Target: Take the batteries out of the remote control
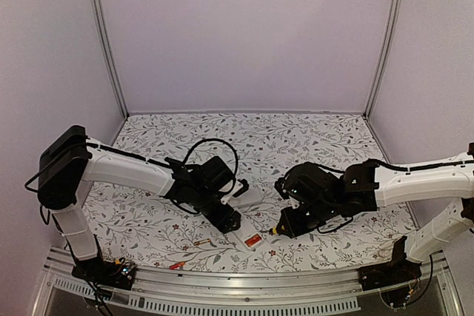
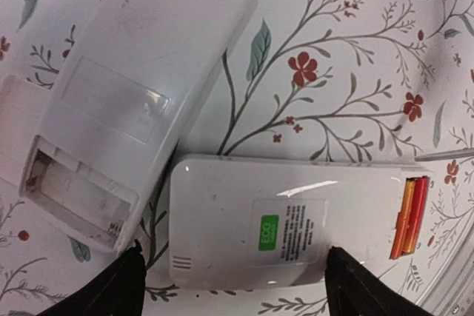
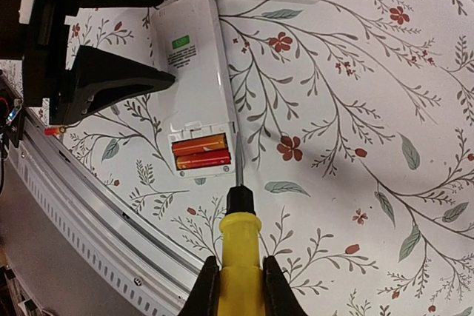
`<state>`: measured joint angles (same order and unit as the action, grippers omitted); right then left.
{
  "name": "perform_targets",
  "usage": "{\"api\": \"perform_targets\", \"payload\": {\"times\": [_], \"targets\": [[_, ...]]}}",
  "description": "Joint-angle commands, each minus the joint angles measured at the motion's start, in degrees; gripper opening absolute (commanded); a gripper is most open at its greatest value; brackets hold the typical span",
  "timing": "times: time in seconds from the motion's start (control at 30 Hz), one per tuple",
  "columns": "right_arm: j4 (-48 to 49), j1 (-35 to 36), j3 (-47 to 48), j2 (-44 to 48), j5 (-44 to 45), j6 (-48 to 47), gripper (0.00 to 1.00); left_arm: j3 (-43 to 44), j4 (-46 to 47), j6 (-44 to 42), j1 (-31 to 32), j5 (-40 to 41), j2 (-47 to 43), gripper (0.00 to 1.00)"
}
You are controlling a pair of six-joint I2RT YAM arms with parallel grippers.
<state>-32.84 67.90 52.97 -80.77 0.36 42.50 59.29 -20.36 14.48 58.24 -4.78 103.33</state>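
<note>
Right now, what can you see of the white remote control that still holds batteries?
The remote control is a flat white plastic body with rounded corners, lying back up on the floral table. A green sticker with small print sits on its back. Its battery bay is uncovered, showing two red-orange batteries side by side. The open left tool straddles the opposite end; contact is unclear. The tip of the yellow-handled screwdriver, held by the right tool, reaches beside the bay.

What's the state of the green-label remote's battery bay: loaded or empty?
Loaded. The remote is uncovered at one end, and the red-orange batteries lie side by side inside it.
</note>
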Motion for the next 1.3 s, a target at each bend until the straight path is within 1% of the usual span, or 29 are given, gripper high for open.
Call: {"api": "perform_targets", "payload": {"times": [0.0, 0.2, 0.6, 0.77, 0.83, 1.27], "targets": [[-0.34, 0.75, 1.70, -0.03, 1.21, -0.01, 0.00, 1.62, -1.53, -1.30, 0.95, 2.61, 1.28, 0.83], [0.05, 0.92, 1.79, 0.35, 0.89, 0.16, 0.00, 2.04, -2.07, -1.66, 2.56, 4.53, 2.65, 0.80], [0.34, 1.66, 2.05, 1.03, 1.13, 0.91, 0.00, 1.14, -2.52, -1.47, 4.02, 4.60, 3.63, 0.75], [0.36, 1.80, 1.58, 0.56, 0.85, 1.21, 0.00, 1.00, -2.41, -1.29, 4.19, 4.61, 3.78, 0.74], [0.40, 1.88, 1.45, 0.15, 0.63, 1.31, 0.00, 1.01, -2.43, -1.26, 4.31, 6.15, 3.79, 0.73], [0.75, 2.18, 0.26, -1.46, 0.23, 1.71, 0.00, 0.83, -2.55, -1.15, 4.48, 6.18, 4.07, 0.72]]}}
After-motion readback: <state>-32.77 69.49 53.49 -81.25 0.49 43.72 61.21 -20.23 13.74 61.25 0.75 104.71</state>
